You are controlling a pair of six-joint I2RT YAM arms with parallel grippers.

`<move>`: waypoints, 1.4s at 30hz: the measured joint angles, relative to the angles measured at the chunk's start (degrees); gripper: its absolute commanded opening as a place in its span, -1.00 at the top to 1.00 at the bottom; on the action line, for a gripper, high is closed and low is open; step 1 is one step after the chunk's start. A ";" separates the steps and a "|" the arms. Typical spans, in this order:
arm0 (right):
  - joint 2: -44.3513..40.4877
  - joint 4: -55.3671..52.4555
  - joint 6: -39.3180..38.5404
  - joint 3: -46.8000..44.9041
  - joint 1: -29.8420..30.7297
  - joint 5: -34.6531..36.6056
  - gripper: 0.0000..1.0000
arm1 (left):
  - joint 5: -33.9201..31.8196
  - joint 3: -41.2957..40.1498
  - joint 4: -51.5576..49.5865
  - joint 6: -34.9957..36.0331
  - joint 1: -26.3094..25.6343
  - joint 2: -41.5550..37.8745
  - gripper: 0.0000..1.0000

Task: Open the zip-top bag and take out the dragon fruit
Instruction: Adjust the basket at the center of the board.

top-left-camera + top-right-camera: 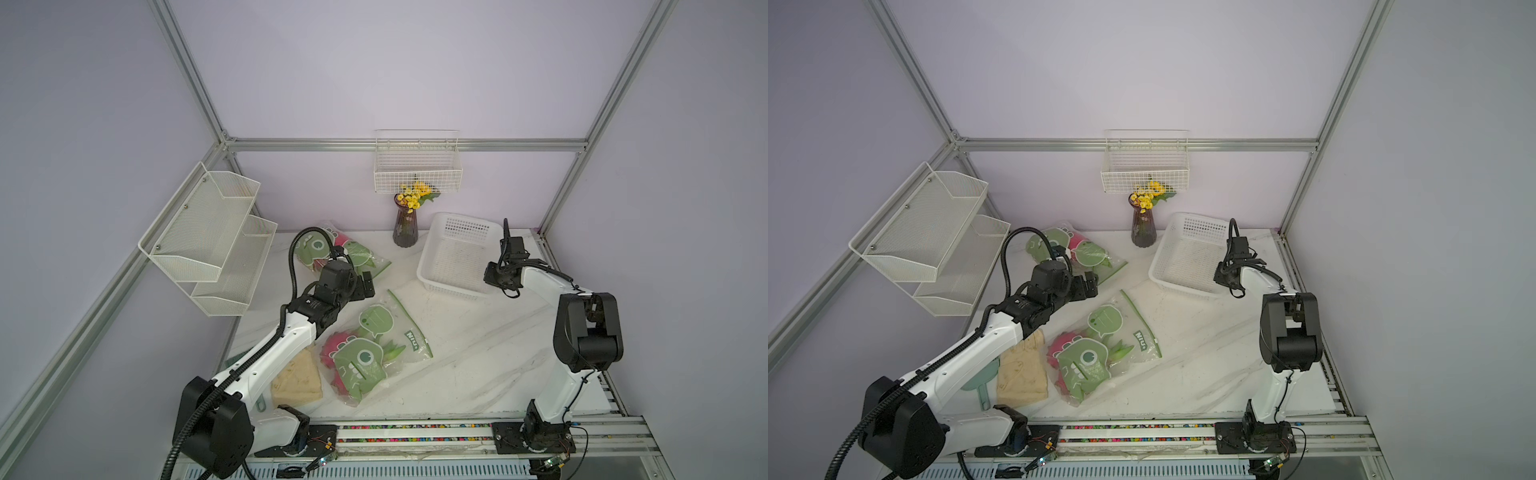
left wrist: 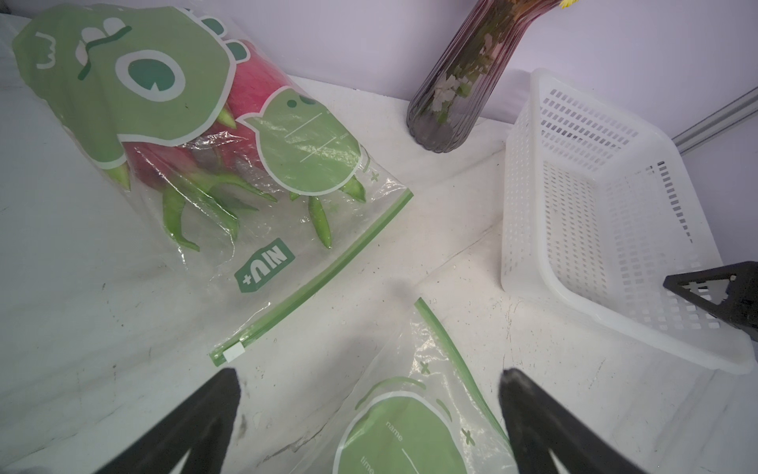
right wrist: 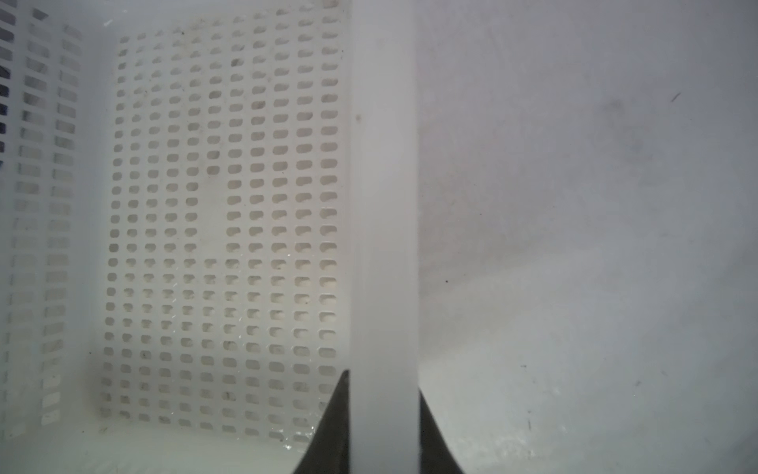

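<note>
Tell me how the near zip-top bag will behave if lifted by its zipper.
Likely floppy: the near bag is thin, wrinkled film. Probably bottom-heavy: the dragon fruit bulges at the end away from the zipper. The glossy plastic may slip.

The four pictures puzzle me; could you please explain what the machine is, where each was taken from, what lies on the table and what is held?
Two robot arms stand at a white table. Two pictures look down from overhead; the other two come from cameras on the arms' wrists. On the table lie two zip-top bags, each holding dragon fruit, plus a vase, a white basket and a beige cloth. The left gripper has open fingers, holding nothing; the right gripper has its fingers clamped on the basket's rim.
</note>
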 measured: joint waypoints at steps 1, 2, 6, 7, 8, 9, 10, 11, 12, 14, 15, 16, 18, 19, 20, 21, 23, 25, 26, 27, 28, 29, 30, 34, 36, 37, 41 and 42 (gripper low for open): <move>-0.09 -0.28 -1.90 0.00 -0.68 -0.74 0.56 | 0.00 0.00 -0.02 0.15 0.00 0.00 -1.00; -0.15 -0.46 -3.69 0.00 -1.22 -1.38 0.57 | 0.00 0.00 -0.04 0.24 0.00 0.00 -1.00; -0.79 -0.70 -12.00 -0.22 -2.95 -4.92 0.56 | 0.02 0.00 -0.07 0.39 0.00 0.00 -1.00; -1.03 -0.66 -13.86 -0.28 -3.23 -5.68 0.56 | 0.09 0.00 -0.07 0.39 0.00 0.00 -1.00; -1.16 -0.55 -15.52 -0.35 -3.43 -6.40 0.56 | 0.20 0.00 -0.07 0.42 0.00 0.02 -0.99; -1.22 -0.24 -17.44 -0.44 -3.56 -7.28 0.56 | 0.24 0.00 -0.04 0.42 0.00 0.09 -1.00; -1.22 -0.13 -19.02 -0.50 -3.56 -7.93 0.56 | 0.33 0.00 -0.02 0.52 0.00 0.22 -1.00; -1.16 -0.15 -20.26 -0.52 -3.56 -8.46 0.56 | 0.44 0.00 -0.04 0.70 0.00 0.35 -0.99; -1.09 -0.15 -21.55 -0.48 -3.61 -8.85 0.56 | 0.57 0.00 -0.07 0.81 0.00 0.55 -1.00; -0.79 -0.31 -23.39 -0.13 -3.89 -9.49 0.56 | 0.81 0.00 -0.17 0.90 0.00 0.76 -1.00; -0.50 -0.28 -24.24 0.22 -4.07 -9.92 0.56 | 0.90 0.00 -0.31 1.09 0.00 0.79 -1.00; -0.17 -0.26 -24.90 0.52 -4.28 -10.16 0.56 | 0.96 0.00 -0.46 1.27 0.00 0.79 -1.00; 0.17 -0.28 -25.70 0.70 -4.92 -10.49 0.54 | 1.05 0.00 -0.68 1.40 0.00 0.79 -1.00; 0.28 -0.31 -26.01 0.70 -5.31 -10.47 0.54 | 1.07 0.00 -0.74 1.46 0.00 0.79 -1.00; 0.35 -0.28 -26.18 0.70 -5.64 -10.45 0.54 | 1.09 0.00 -0.76 1.49 0.00 0.79 -1.00; 0.52 -0.28 -26.27 0.76 -6.05 -10.43 0.53 | 1.09 0.02 -0.74 1.49 0.00 0.79 -1.00; 0.92 -0.31 -26.27 0.90 -6.73 -10.25 0.53 | 1.22 0.07 -0.76 1.49 0.00 0.79 -0.99; 1.42 -0.28 -26.64 1.44 -7.30 -10.12 0.51 | 1.36 0.07 -0.76 1.49 0.00 0.79 -0.99; 1.62 -0.31 -26.88 1.79 -7.43 -10.05 0.48 | 1.42 0.07 -0.79 1.49 0.00 0.79 -1.00; 1.92 -0.28 -27.12 2.21 -7.61 -9.92 0.45 | 1.51 0.07 -0.85 1.49 0.00 0.79 -1.00; 2.36 -0.28 -27.47 2.80 -7.76 -9.79 0.40 | 1.55 0.07 -0.92 1.49 0.00 0.79 -1.00; 2.71 -0.26 -27.65 3.32 -7.89 -9.66 0.36 | 1.62 0.07 -1.01 1.49 0.00 0.79 -1.00; 3.15 -0.26 -27.89 4.04 -8.02 -9.57 0.27 | 1.68 0.07 -1.11 1.46 0.00 0.79 -1.00; 3.80 -1.53 -28.11 6.73 -8.26 -9.79 -0.21 | 1.73 0.07 -1.18 1.49 0.00 0.79 -1.00; 3.74 -2.89 -27.71 8.55 -8.26 -10.54 -0.37 | 1.75 0.07 -1.36 1.46 0.00 0.72 -1.00; 3.43 -3.58 -27.02 9.25 -8.26 -11.21 -0.42 | 1.77 0.13 -1.62 1.49 0.00 0.68 -1.00; -2.38 -6.71 -22.47 8.63 -8.22 -16.48 -0.52 | 2.12 0.76 -2.97 1.73 0.00 0.26 -1.00; -5.99 -6.75 -20.37 7.21 -7.89 -18.05 -0.55 | 2.14 1.09 -3.32 1.88 0.00 0.04 -1.00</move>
